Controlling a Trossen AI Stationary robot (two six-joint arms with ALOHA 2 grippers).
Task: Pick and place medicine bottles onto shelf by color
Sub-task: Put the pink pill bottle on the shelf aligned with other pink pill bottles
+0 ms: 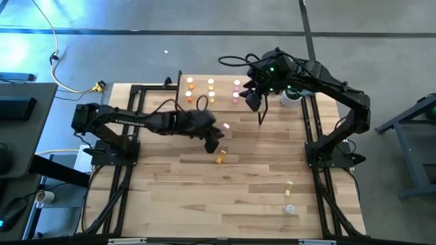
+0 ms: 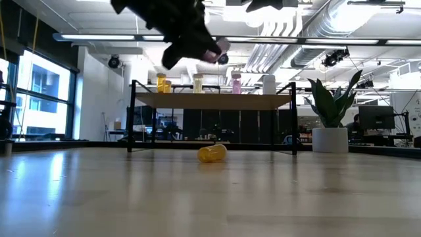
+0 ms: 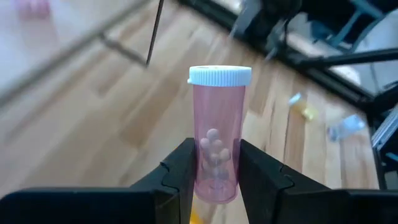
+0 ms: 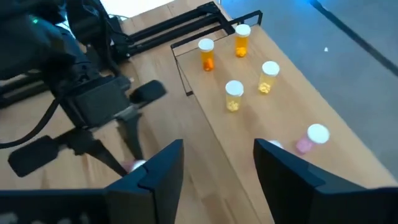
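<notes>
- Looking straight down, you find the left gripper (image 1: 219, 136) over the middle of the table (image 1: 170, 204), clamped on a pink bottle (image 1: 225, 126). White lettering runs along that arm's forearm, too small for you to read with certainty. A yellow bottle (image 1: 221, 158) lies on its side just below it. The right gripper (image 1: 253, 101) hangs beside the shelf (image 1: 221, 93) at the far edge, where orange, yellow and pink bottles stand in pairs. Two more bottles lie near the right front: a yellowish one (image 1: 289, 186) and a clear one (image 1: 290, 209). A white pot (image 1: 291, 99) sits at the far right corner.
- Across the tabletop, you see the left gripper (image 2: 209, 54) high up, the pink bottle (image 2: 220, 48) showing at its tip. The fallen yellow bottle (image 2: 212, 153) rests in front of the shelf (image 2: 217, 100), whose board carries bottles in a row. A potted plant (image 2: 329, 117) stands to the right.
- From the left wrist, the two dark fingers (image 3: 180, 180) squeeze the lower body of the pink bottle (image 3: 219, 124), which stands upright with its white cap on top and small round pills inside. You can read no label on it.
- From the right wrist, the jaws stand apart with nothing between them. Beyond them on the shelf (image 4: 273, 112) stand two orange bottles (image 4: 206, 54), two yellow bottles (image 4: 234, 96) and a pink one (image 4: 314, 137).
</notes>
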